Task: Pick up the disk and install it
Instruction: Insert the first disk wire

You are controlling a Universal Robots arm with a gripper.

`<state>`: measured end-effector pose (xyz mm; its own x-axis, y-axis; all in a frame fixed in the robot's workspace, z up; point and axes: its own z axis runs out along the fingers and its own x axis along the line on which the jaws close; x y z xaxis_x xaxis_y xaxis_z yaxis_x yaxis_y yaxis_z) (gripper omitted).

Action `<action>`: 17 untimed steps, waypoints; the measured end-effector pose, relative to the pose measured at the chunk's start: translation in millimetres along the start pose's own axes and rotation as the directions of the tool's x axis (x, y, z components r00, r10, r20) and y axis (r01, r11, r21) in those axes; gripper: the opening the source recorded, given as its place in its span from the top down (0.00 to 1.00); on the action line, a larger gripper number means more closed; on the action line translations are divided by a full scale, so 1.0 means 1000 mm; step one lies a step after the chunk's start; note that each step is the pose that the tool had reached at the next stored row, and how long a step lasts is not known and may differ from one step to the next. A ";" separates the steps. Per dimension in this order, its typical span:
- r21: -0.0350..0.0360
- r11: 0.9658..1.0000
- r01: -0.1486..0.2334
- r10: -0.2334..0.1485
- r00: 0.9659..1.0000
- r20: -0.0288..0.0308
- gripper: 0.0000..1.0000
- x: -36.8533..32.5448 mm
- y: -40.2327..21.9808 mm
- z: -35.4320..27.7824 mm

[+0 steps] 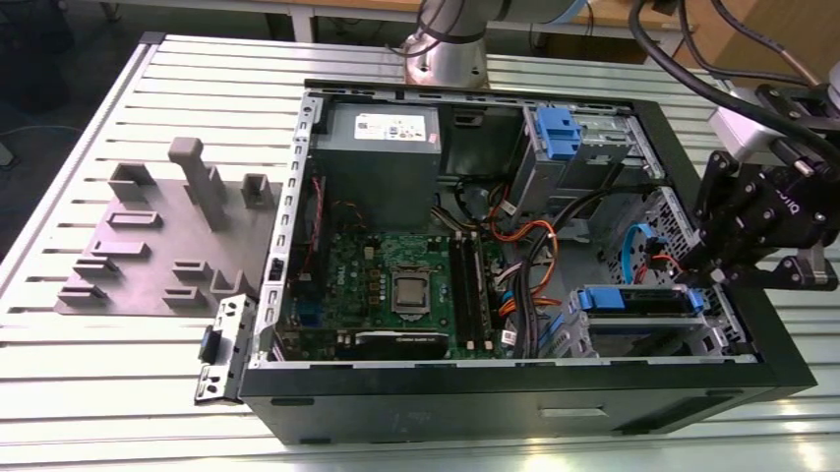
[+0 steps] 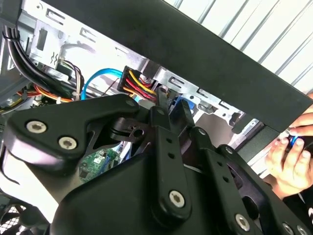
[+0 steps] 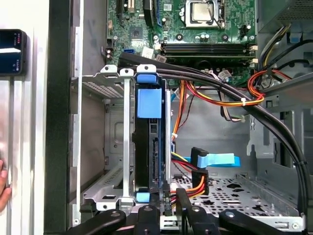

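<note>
The disk (image 1: 635,300) sits in the drive cage at the near corner of the open computer case (image 1: 525,393), on the exterior view's right, its blue carrier frame facing up. In the first wrist view the disk (image 3: 148,147) stands edge-on between the cage's silver rails, with a blue tab over it. My gripper (image 1: 709,278) hangs just off the disk's end, over the case's wall. In both wrist views the gripper (image 3: 166,213) (image 2: 171,110) has its black fingers close together, and I see nothing between them.
Orange, yellow and black cables (image 3: 215,98) run beside the cage. A grey power-supply box (image 1: 381,138) and motherboard (image 1: 393,285) occupy the case. A grey fixture plate (image 1: 157,246) lies at the exterior view's left. A person's hand (image 2: 293,156) is outside the case wall.
</note>
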<state>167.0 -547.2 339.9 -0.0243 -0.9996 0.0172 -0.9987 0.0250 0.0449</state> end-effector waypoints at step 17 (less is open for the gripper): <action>-0.034 0.999 -0.008 0.008 1.000 0.002 0.73 -0.0002 -0.0063 0.0000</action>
<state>173.3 -547.1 339.6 -0.0323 -0.9994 0.0158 -0.9963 0.0335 0.0786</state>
